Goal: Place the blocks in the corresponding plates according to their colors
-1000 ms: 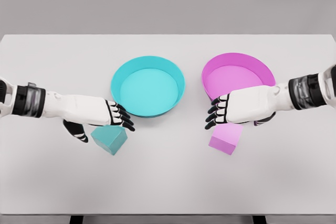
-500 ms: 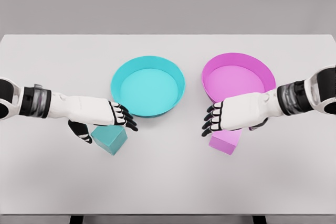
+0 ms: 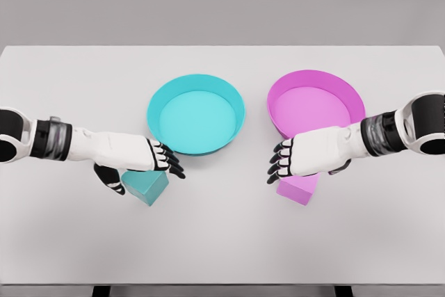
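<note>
White counter, seen from above. Teal plate, round with a raised rim, left of centre; nothing lies in it. Pink plate, same form, right of centre, well apart from the teal one; nothing lies in it, and its near rim is partly covered by the right forearm. Teal block, on the counter just below and left of the teal plate, turned corner-on, its upper part hidden under the left robot hand. Pink block, on the counter just below the pink plate, its top hidden under the right robot hand. Left robot hand: arm enters from the left edge, palm down over the teal block, black fingers extended toward the plate, thumb down beside the block; contact with the block cannot be told. Right robot hand: arm enters from the right edge, palm down over the pink block, fingers loosely spread and pointing left; a grasp cannot be told.
</note>
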Motion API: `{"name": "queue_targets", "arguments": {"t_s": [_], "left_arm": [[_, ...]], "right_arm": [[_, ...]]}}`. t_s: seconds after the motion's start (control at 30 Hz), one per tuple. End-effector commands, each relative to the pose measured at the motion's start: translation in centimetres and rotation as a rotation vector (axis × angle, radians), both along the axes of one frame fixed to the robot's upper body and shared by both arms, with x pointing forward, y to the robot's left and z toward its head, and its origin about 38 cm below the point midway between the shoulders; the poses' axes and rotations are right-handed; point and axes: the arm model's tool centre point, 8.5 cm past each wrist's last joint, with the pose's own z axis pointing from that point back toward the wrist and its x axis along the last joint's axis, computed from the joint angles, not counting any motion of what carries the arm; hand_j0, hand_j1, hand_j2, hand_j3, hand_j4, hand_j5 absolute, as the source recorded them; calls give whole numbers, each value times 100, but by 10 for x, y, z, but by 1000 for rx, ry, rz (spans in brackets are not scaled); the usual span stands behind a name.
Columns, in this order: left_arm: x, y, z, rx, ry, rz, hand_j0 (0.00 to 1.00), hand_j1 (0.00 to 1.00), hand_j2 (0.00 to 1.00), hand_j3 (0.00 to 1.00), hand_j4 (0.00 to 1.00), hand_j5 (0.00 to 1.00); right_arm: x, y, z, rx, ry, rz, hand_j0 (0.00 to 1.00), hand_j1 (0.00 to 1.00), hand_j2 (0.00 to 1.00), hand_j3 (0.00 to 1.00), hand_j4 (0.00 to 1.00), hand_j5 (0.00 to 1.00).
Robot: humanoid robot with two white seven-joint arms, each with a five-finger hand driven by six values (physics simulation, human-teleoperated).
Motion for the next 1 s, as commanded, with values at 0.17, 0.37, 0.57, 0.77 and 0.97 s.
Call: {"name": "queue_targets", "arguments": {"t_s": [0.17, 0.37, 0.57, 0.77, 0.97], "left_arm": [[0, -1, 0, -6, 5, 4, 100, 100, 100, 100, 100, 100], [-1, 0, -4, 4, 6, 2, 91, 91, 91, 91, 91, 91], [-2, 1, -6, 4, 11, 4, 74, 74, 74, 74, 74, 74], [-2, 0, -4, 2, 7, 2, 65, 65, 65, 65, 65, 65], [-6, -5, 4, -6, -10, -22, 63, 63, 63, 63, 63, 63]], "right_arm": [[0, 1, -3, 1, 4, 0, 100, 100, 100, 100, 100, 100], [-1, 7, -3, 9, 8, 11, 100, 100, 100, 100, 100, 100], [-5, 7, -11, 9, 27, 12, 100, 100, 100, 100, 100, 100], [-4, 15, -9, 20, 22, 28, 100, 100, 100, 100, 100, 100], [-4, 15, -9, 20, 22, 28, 78, 78, 78, 78, 78, 78]]}}
